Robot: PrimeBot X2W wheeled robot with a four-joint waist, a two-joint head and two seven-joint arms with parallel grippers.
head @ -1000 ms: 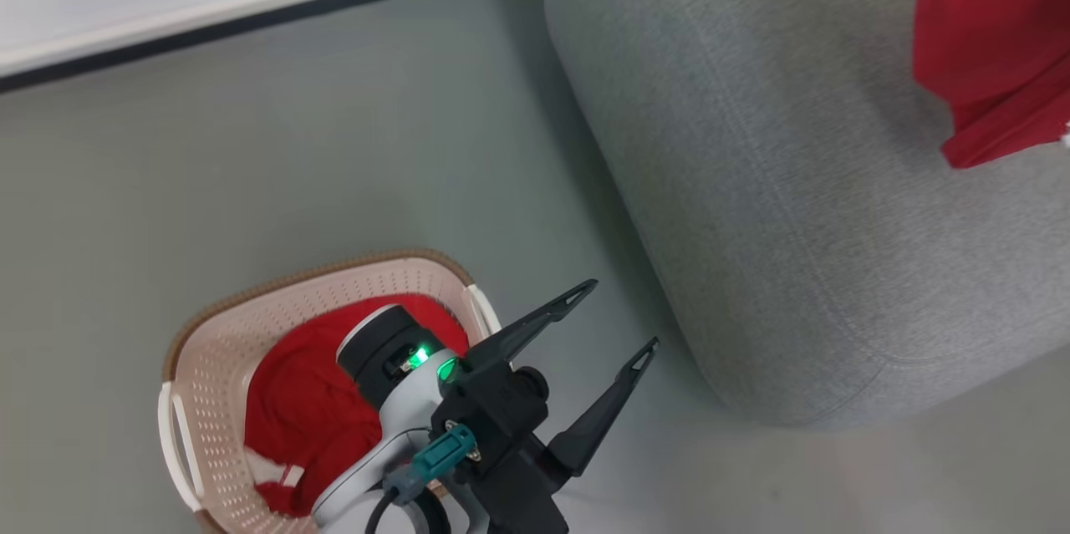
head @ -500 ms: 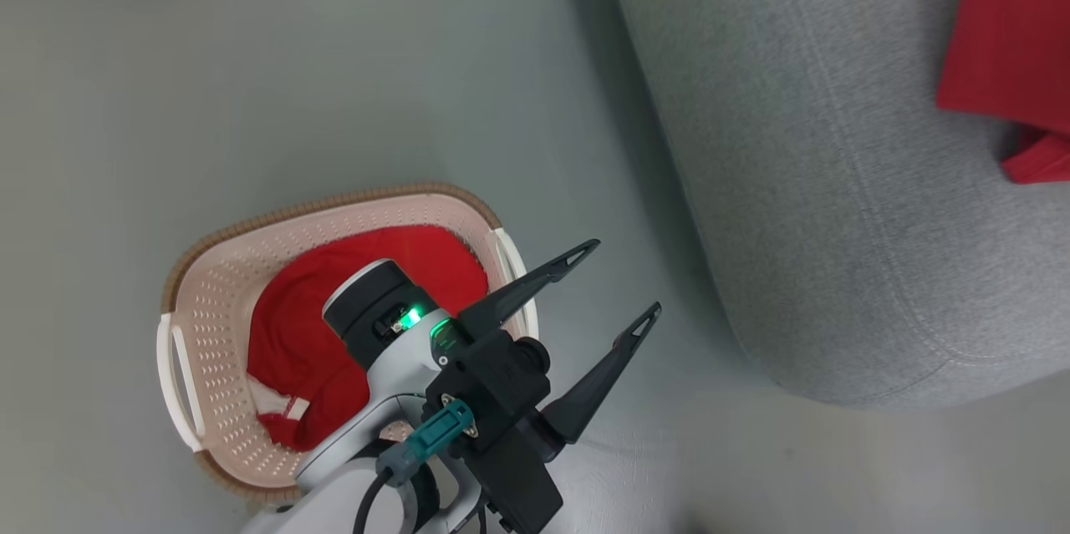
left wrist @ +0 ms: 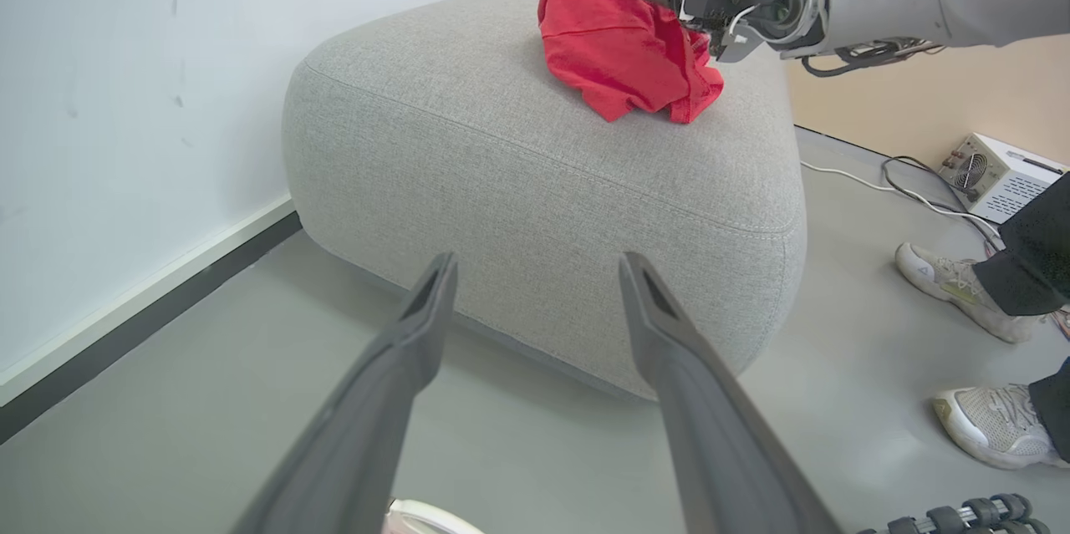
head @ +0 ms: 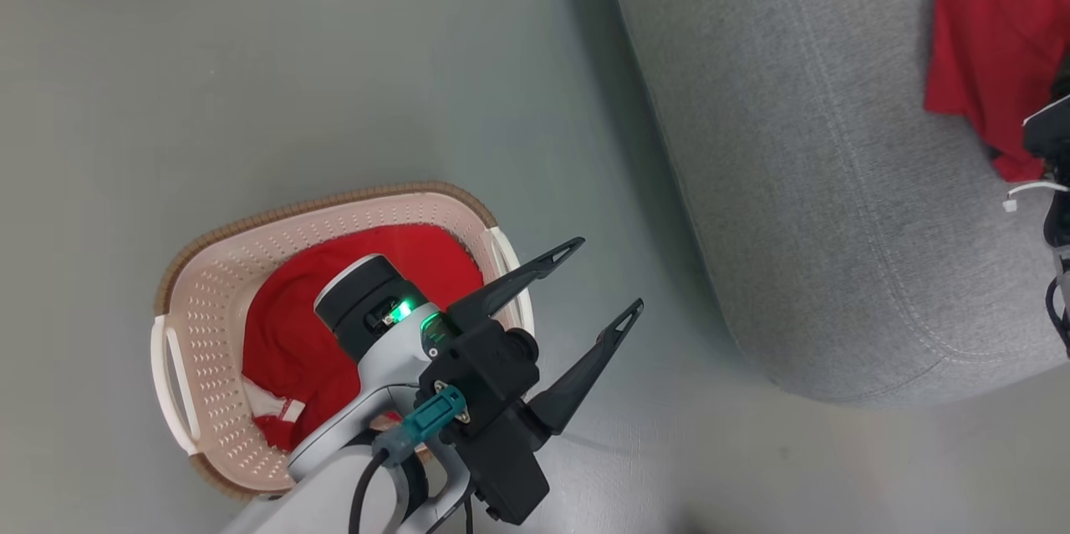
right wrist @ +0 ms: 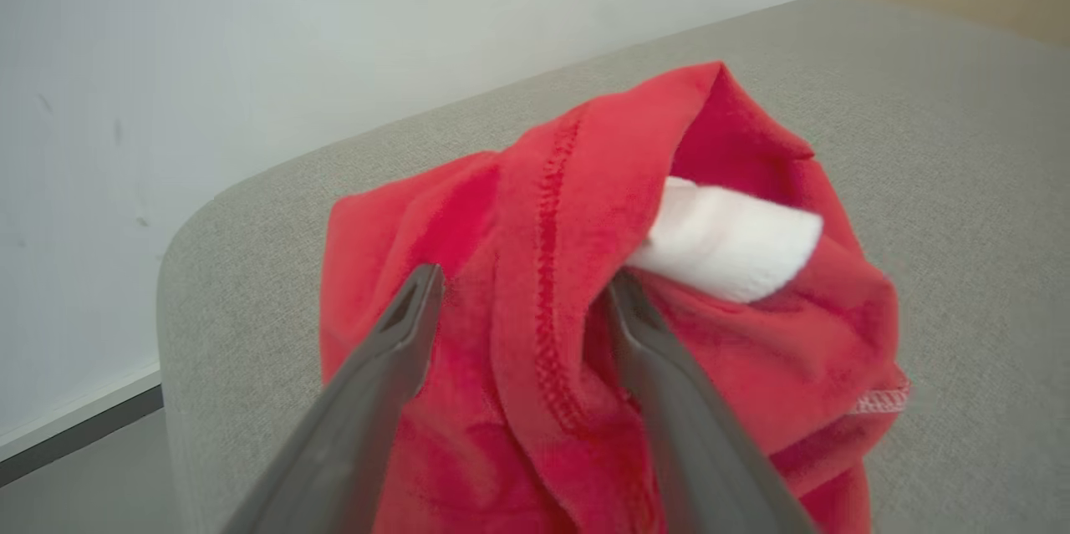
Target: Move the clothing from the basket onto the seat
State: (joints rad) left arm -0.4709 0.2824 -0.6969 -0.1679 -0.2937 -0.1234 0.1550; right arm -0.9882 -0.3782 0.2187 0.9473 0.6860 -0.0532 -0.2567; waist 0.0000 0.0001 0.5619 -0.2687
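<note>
Both right fingers (right wrist: pixel 393 358) newly apart around clothing (right wrist: pixel 585 208)

Grey floor (head: pixel 251 58), white wall (left wrist: pixel 125 58), dark skirting strip (left wrist: pixel 150 321), tan panel (left wrist: pixel 903 108), cabled box (left wrist: pixel 999 175)

Head view overhead, both wrists facing shared seat (left wrist: pixel 543 166), right one close

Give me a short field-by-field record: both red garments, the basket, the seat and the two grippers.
garment on seat: red, crumpled heap
garment in basket: red, white band showing
basket: on floor, beside seat
left gripper: open, empty, near basket's rim
right gripper: open, fingers astride a fold of garment on seat
task: one garment left to move
</note>
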